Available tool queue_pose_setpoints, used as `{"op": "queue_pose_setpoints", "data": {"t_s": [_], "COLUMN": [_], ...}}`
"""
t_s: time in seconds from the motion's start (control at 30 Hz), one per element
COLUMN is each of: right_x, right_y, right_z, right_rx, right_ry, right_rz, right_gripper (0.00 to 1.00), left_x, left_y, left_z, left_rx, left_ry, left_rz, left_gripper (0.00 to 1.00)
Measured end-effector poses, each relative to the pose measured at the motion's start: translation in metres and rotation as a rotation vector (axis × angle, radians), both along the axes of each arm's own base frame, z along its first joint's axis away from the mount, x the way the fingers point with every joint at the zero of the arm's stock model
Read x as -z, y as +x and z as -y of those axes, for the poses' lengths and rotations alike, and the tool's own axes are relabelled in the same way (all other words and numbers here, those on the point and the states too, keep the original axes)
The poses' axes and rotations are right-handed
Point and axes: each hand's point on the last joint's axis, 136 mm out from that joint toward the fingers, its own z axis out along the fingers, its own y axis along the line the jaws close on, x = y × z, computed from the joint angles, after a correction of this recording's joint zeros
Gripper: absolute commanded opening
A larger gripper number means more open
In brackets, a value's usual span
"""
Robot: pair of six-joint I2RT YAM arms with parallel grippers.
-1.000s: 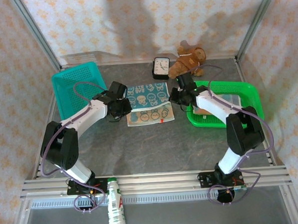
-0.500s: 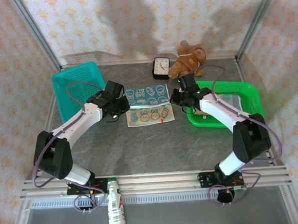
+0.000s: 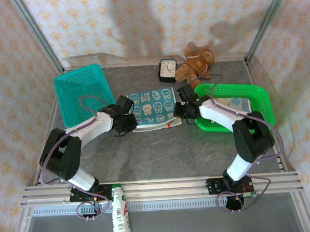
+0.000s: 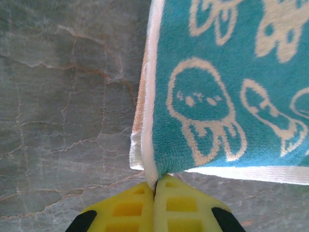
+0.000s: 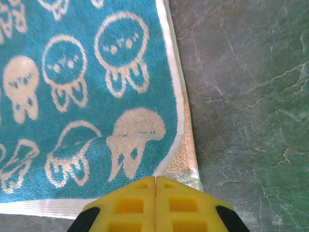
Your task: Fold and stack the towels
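1. Since the earlier frames both arms have drawn back toward 6 o'clock. The towel's (image 3: 154,103) teal face now covers the cream half that lay open before, leaving only a thin cream strip along its near edge.
2. The towel lies folded double at the middle of the grey table (image 3: 162,152), teal with cream cartoon heads.
3. The left gripper (image 3: 128,121) sits at the towel's 7 o'clock corner. In the left wrist view its yellow fingers (image 4: 135,208) are clenched on the white-hemmed corner, where two layers show.
4. The right gripper (image 3: 178,111) sits at the 5 o'clock corner. Its fingers (image 5: 178,205) are pressed tip to tip, with the top layer's hem pinched in the seam.
5. A teal basket (image 3: 81,91) stands at 10 o'clock.
6. A green basket (image 3: 247,98) stands at 3 o'clock and holds what may be another folded cloth, too small to be sure.
7. A clock (image 3: 167,70) and a teddy bear (image 3: 196,62) stand at 12 to 1 o'clock.
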Motion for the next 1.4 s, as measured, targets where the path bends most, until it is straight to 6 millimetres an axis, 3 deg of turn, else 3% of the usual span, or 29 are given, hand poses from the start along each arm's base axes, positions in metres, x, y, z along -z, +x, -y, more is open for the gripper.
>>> {"op": "queue_pose_setpoints", "data": {"t_s": [0.57,0.7,0.73,0.8,0.9,0.97,1.0,1.2,1.4], "right_x": [0.021,0.022,0.022,0.023,0.023,0.023,0.023,0.014,-0.007], "right_y": [-0.009,-0.011,-0.011,-0.011,-0.012,-0.012,-0.013,-0.011,0.011], "right_z": [0.007,0.005,0.005,0.005,0.006,0.006,0.006,0.001,-0.015], "right_rx": [-0.027,-0.032,-0.034,-0.035,-0.037,-0.039,-0.042,-0.058,-0.078], "right_ry": [-0.074,-0.076,-0.077,-0.079,-0.083,-0.086,-0.087,-0.089,-0.062], "right_rz": [-0.054,-0.056,-0.057,-0.059,-0.059,-0.061,-0.062,-0.057,0.002], "right_gripper": [0.0,0.0,0.02,0.18,0.37,0.41,0.41,0.35,0.16], "left_x": [0.013,0.013,0.012,0.013,0.013,0.013,0.013,-0.002,-0.034], "left_y": [-0.007,-0.008,-0.008,-0.008,-0.009,-0.01,-0.012,-0.009,0.021], "left_z": [0.007,0.008,0.008,0.008,0.008,0.007,0.006,-0.002,0.007], "left_rx": [0.009,0.012,0.013,0.014,0.013,0.018,0.02,0.041,0.078], "left_ry": [-0.013,-0.014,-0.015,-0.014,-0.013,-0.006,0.001,0.058,0.07], "left_rz": [-0.036,-0.037,-0.037,-0.037,-0.038,-0.043,-0.047,-0.042,0.047], "left_gripper": [0.0,0.11,0.15,0.29,0.34,0.42,0.46,0.45,0.3]}}
